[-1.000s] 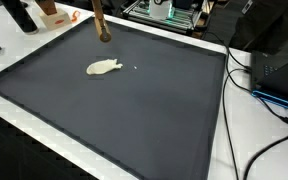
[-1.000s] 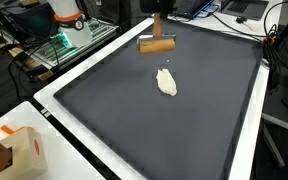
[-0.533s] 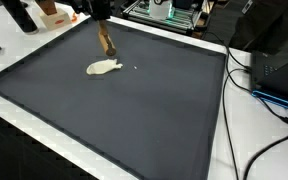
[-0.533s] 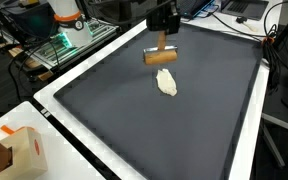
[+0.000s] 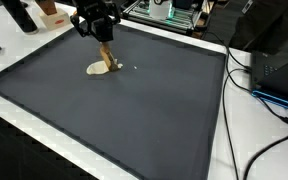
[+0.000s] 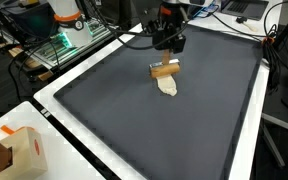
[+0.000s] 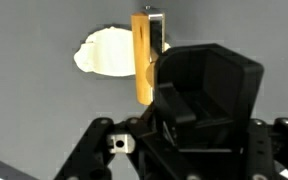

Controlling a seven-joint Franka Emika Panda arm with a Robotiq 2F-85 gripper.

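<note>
While we are lowering the gripper [image 6: 165,52], clenched on the wooden tool [image 6: 165,69], the tool is now reaching the white lump [image 6: 168,87].

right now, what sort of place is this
Probably a lab or workshop: a black mat on a white bench, loose cables by a dark laptop, and an open-frame machine behind. The gripper holds a wooden piece at a pale lump.

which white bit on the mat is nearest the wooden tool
The large pale lump, at the end of the wooden tool; the tiny speck lies apart from both.
</note>
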